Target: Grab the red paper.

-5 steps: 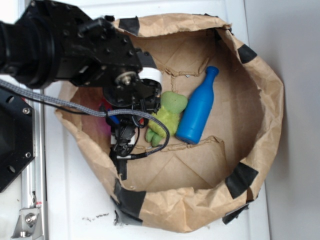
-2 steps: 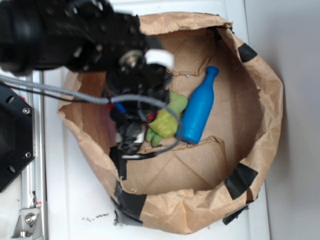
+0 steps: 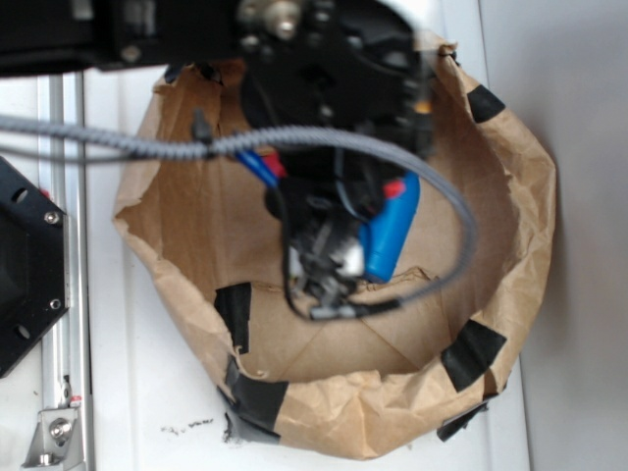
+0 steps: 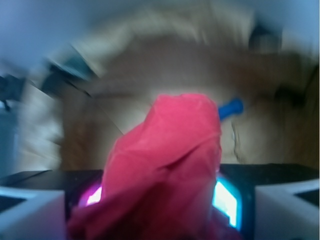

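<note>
Red paper (image 4: pixel 167 170) pinched between the jaws, bulging up out of them above the brown paper bag (image 3: pixel 520 206). Blue bottle (image 3: pixel 392 231) half hidden behind the black arm (image 3: pixel 324 88). Wrist view heavily blurred; bag floor mostly covered.

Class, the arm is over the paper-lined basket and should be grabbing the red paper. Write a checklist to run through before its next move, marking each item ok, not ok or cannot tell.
1. Red paper sits in the pincer: ok. In the wrist view it fills the space between the two fingers.
2. Grip is firm: cannot tell; the pads are hidden behind the paper.
3. Blue bottle lies free of the pincer: ok in the wrist view, where it lies beyond the paper.
4. Plush toy is clear: cannot tell; the arm hides that spot in the exterior view.
5. Paper-lined basket wall is apart from the arm: cannot tell; the picture is blurred.
</note>
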`<state>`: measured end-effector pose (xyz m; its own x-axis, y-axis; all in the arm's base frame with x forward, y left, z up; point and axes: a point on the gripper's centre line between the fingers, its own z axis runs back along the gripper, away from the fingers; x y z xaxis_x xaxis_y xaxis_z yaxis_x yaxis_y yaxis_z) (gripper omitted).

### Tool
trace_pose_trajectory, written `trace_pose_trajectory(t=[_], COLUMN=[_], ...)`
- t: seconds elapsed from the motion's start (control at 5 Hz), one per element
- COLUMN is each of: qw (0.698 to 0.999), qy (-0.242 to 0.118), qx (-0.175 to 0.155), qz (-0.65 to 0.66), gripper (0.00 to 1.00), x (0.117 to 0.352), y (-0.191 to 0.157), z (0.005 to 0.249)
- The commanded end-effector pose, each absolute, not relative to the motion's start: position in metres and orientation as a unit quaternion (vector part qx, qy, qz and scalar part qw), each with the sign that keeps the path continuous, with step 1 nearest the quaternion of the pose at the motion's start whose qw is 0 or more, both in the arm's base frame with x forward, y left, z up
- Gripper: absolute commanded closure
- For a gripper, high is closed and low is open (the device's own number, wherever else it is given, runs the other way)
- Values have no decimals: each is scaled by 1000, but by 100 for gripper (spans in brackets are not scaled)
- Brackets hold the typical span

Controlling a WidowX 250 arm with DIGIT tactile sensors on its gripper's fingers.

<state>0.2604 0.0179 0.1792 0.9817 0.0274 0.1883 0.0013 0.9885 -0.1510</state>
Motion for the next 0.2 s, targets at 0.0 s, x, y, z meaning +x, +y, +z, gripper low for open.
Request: trace_pose_trajectory(t=[0.0], qw=[993], qy=[-109], qx=[-48], qz=[4], gripper=[100], x=[266], y=[16], z=[224])
